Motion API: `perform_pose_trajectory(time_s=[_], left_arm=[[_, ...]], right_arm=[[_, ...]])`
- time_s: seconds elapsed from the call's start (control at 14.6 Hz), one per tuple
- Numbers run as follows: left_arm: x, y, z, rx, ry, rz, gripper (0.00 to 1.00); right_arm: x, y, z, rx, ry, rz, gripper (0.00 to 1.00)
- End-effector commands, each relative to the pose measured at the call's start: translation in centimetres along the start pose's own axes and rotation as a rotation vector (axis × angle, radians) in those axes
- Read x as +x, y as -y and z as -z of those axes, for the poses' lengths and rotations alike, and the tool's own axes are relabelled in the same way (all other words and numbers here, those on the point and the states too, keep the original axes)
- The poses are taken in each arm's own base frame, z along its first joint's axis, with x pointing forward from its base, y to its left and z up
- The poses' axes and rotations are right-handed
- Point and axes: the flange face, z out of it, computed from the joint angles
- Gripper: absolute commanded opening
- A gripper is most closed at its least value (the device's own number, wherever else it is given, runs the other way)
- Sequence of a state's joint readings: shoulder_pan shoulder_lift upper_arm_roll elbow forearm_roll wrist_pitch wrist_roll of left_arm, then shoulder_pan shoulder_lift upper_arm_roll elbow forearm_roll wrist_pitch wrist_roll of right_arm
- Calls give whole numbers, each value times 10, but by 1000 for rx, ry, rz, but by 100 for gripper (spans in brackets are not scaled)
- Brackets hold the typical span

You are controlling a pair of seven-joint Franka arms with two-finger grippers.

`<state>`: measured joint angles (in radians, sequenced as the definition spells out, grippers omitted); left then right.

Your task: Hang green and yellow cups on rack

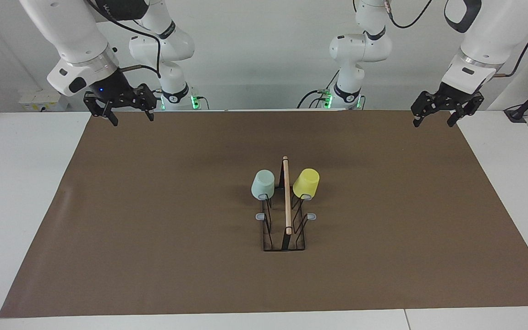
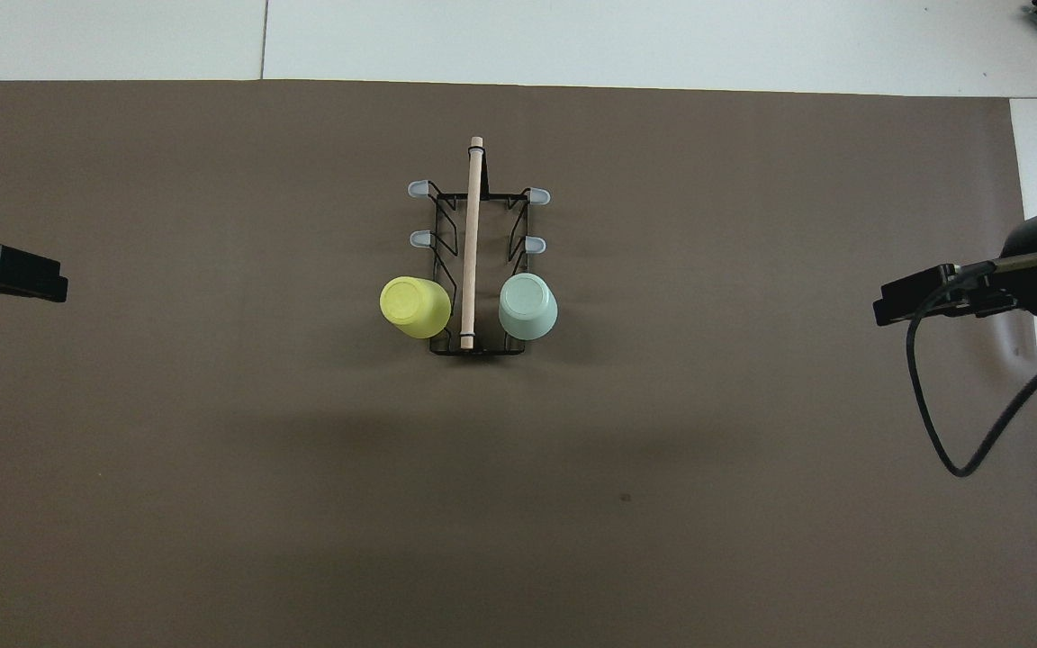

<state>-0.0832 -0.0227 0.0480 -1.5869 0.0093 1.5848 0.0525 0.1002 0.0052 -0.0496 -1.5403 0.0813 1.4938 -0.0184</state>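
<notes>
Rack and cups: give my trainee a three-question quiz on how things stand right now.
1. True or false: the green cup and the yellow cup both hang upside down on the rack.
2. How many prongs are bare?
3. Which gripper holds a cup? A) left gripper B) right gripper C) neither

Key: 1 true; 2 four; 3 C, both are open above the brown mat's left and right sides.
</notes>
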Motion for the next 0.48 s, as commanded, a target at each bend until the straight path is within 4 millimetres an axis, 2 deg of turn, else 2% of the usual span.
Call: perform_pose_trajectory(time_s=[0.0,0.27,0.41], left_arm=[[-1,4,1,0,-2,8,100],[-2,4,1,0,1,8,100],[-2,5,1,0,2,9,100]], right_arm=[[3,-8,3,-24,-14,-32,100],[2,-18,3,-25,-12,-49,100],[2,-34,4,-26,-14,-72,100]])
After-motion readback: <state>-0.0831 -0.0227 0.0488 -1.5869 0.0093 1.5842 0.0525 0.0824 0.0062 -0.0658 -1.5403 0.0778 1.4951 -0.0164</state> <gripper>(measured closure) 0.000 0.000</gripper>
